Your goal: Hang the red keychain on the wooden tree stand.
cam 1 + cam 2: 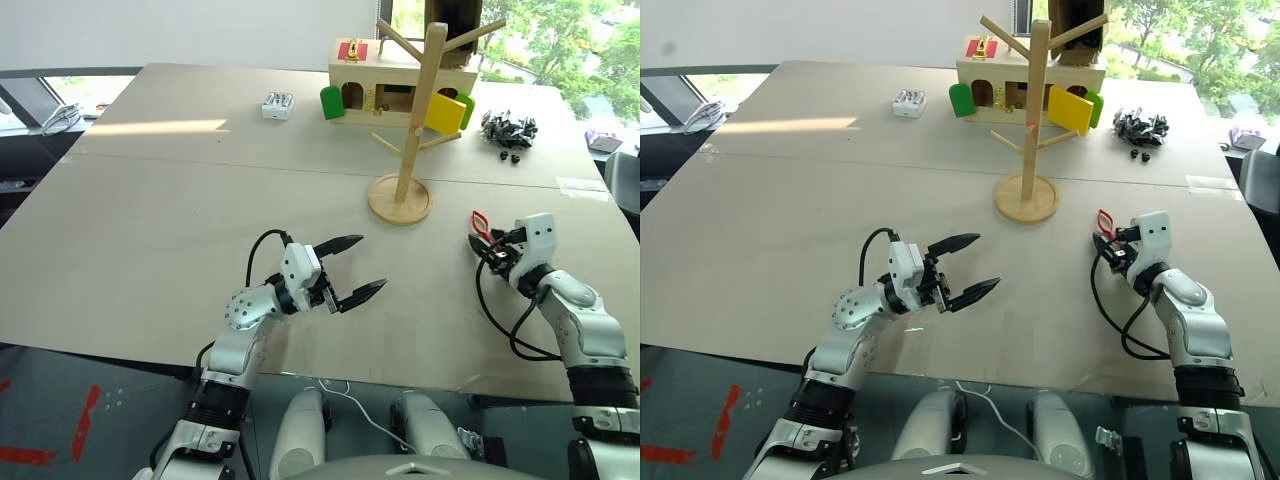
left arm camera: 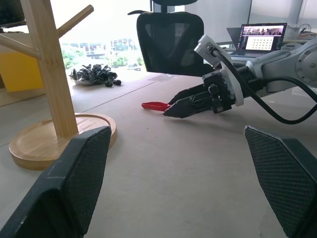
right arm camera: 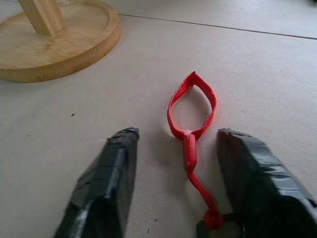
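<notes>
Right pincer (image 3: 173,183) narrowly open astride red keychain (image 3: 190,116), wooden tree stand (image 1: 405,150) nr, black clips (image 1: 508,130) beyond.

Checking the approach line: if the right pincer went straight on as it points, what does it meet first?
The red keychain, lying flat on the table between the right pincer's fingers. Past its loop, just bare table; the wooden tree stand sits off to one side.

The red keychain's (image 3: 190,124) tail end is cut off between the right claw's (image 3: 178,183) fingers.
</notes>
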`<act>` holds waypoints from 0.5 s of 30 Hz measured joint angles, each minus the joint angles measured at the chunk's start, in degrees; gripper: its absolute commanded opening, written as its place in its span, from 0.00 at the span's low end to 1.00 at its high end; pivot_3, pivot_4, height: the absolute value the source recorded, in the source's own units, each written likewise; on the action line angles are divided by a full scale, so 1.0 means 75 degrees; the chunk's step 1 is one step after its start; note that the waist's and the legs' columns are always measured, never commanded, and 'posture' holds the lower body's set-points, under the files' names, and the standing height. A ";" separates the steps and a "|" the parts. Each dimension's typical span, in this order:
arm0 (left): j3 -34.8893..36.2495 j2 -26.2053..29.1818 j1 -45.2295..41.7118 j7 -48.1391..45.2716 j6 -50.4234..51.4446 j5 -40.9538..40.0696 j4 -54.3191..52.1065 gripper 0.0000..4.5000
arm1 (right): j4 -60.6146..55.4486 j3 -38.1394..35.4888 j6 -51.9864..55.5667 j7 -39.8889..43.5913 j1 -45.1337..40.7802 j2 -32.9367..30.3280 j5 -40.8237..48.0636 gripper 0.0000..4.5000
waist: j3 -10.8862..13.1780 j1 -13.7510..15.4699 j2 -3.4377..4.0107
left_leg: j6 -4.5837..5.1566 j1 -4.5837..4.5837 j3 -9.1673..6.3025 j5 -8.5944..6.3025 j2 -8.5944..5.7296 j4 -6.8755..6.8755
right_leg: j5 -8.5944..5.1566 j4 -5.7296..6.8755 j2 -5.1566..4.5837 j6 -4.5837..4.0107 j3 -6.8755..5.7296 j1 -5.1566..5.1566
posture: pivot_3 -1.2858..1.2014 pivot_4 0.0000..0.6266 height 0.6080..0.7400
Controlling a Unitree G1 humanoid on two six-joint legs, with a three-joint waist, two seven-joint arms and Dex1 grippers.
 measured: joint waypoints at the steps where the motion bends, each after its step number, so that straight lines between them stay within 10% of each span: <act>1: 0.0000 0.0000 0.0000 -0.0001 0.0000 0.0000 0.0000 1.00 | 0.0002 0.0000 -0.0003 0.0000 0.0000 0.0002 -0.0002 0.20 | 0.0000 -0.0001 0.0000 | 0.0000 0.0000 0.0000 0.0000 0.0000 0.0000 | 0.0000 0.0000 0.0000 0.0000 0.0000 0.0000 | 0.52 0.24 0.96; 3: 0.0000 0.0000 0.0000 -0.0003 0.0000 -0.0002 0.0000 1.00 | 0.0002 0.0000 -0.0018 0.0006 0.0000 0.0003 -0.0007 0.02 | 0.0000 -0.0001 0.0000 | 0.0000 0.0000 0.0000 0.0000 0.0000 0.0000 | 0.0000 0.0000 0.0000 0.0000 0.0000 0.0000 | 0.52 0.24 0.96; 15: 0.0094 -0.0163 0.0077 0.0282 -0.0012 -0.0131 -0.0222 1.00 | -0.1472 -0.0059 0.0490 0.0640 -0.0230 -0.0953 0.0448 0.02 | 0.0010 -0.0030 0.0014 | 0.0000 -0.0003 0.0001 0.0000 0.0002 -0.0001 | 0.0000 0.0001 0.0001 0.0000 0.0002 -0.0005 | 0.52 0.24 0.96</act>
